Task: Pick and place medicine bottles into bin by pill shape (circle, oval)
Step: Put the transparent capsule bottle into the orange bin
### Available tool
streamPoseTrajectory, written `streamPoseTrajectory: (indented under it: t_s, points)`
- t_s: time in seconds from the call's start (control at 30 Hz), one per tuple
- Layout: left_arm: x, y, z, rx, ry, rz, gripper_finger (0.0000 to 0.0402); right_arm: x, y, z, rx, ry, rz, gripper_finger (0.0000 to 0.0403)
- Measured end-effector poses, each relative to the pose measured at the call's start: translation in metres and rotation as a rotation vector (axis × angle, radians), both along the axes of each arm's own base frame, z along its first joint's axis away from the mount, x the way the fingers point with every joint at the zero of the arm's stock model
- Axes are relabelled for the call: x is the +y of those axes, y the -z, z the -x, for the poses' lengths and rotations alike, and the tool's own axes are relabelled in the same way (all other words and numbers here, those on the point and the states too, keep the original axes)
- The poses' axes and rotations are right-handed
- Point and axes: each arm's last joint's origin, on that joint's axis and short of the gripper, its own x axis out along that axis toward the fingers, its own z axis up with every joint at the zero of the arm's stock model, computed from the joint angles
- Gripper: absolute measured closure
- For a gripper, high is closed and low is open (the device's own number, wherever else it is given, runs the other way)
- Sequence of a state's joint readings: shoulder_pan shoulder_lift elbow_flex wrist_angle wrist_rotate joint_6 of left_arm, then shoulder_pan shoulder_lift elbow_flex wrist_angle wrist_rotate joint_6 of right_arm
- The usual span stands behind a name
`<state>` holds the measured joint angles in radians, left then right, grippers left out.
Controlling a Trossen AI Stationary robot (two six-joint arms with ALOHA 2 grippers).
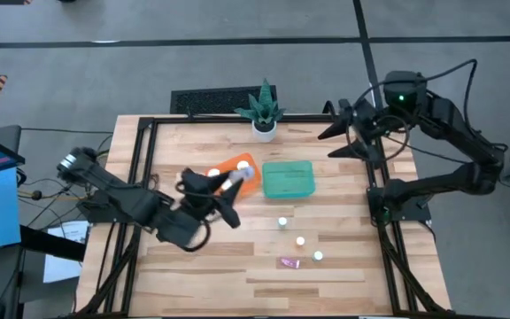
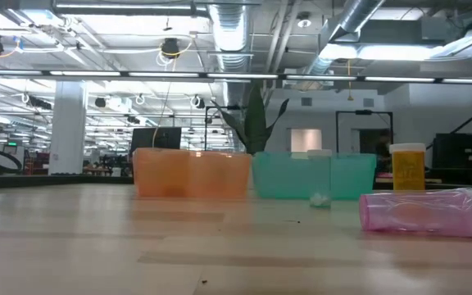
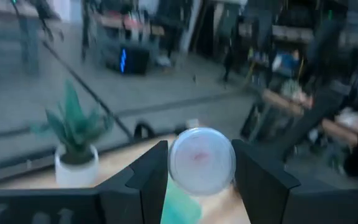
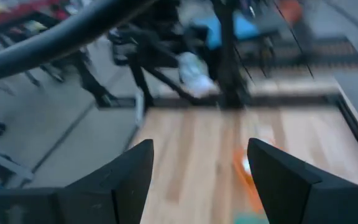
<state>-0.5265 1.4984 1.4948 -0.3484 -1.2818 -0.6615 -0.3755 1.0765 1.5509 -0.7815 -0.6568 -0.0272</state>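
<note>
Medicine bottle with a round white cap (image 3: 201, 160) sits clamped between the two dark fingers of the left hand (image 1: 229, 188), its cap end facing the wrist camera, so its long axis runs along the fingers. From above, that hand hovers over the near edge of the orange plastic bin (image 1: 237, 168), with the teal plastic bin (image 1: 288, 179) just beside it toward the right arm. The choice of bin is the relation that counts: orange lies directly under the bottle, teal a short reach sideways. Which pill shape this bottle carries cannot be read here, so I cannot tell which bin is correct.

Three small white-capped bottles (image 1: 300, 240) stand on the wooden tabletop (image 1: 237, 266) in front of the teal bin, and a pink translucent bottle (image 2: 423, 212) lies on its side nearer the front edge. A yellow-labelled bottle (image 2: 407, 167) stands behind it in the low view.

The right hand (image 1: 342, 130) is moving, raised at the far right corner, fingers apart, well away from the bins; the left arm is clearly nearer
</note>
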Motion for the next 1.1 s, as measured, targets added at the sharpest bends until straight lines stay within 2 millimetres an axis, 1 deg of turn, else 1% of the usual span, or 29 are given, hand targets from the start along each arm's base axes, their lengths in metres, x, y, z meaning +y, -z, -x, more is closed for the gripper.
streamPoseTrajectory:
  t_s: [0.1,0.17,0.23,0.37,0.47,0.6,0.73,0.87,1.0,1.1]
  points:
    - [0.002,-0.022,0.004,-0.053,-0.018,-0.038,0.0243,0.01,-0.011,-0.012,-0.112,-0.063,-0.008,0.0132]
    - [0.005,-0.034,0.004,-0.09,-0.015,-0.056,0.0243,0.017,-0.019,-0.02,-0.196,-0.111,-0.006,0.0132]
    - [0.007,-0.045,0.002,-0.135,0.035,-0.078,0.0243,0.024,-0.023,-0.031,-0.259,-0.157,-0.003,0.0132]
    - [0.012,-0.066,0.0,-0.282,0.183,-0.147,0.0242,0.033,-0.024,-0.052,-0.32,-0.201,0.005,0.0132]
    - [0.015,-0.076,0.002,-0.349,0.223,-0.218,0.0242,0.035,-0.023,-0.064,-0.349,-0.196,0.008,0.0132]
    - [0.017,-0.08,0.002,-0.363,0.252,-0.283,0.0242,0.037,-0.026,-0.08,-0.416,-0.198,-0.021,0.0132]
    - [0.02,-0.081,0.0,-0.377,0.282,-0.305,0.0242,0.036,-0.028,-0.09,-0.477,-0.17,-0.032,0.0132]
    - [0.021,-0.081,-0.001,-0.389,0.303,-0.314,0.0242,0.034,-0.025,-0.104,-0.509,-0.157,-0.028,0.0132]
    - [0.021,-0.081,-0.001,-0.384,0.303,-0.321,0.0242,0.034,-0.025,-0.111,-0.551,-0.163,-0.029,0.0132]
    - [0.02,-0.081,-0.002,-0.393,0.327,-0.332,0.0242,0.034,-0.022,-0.117,-0.55,-0.161,-0.029,0.0132]
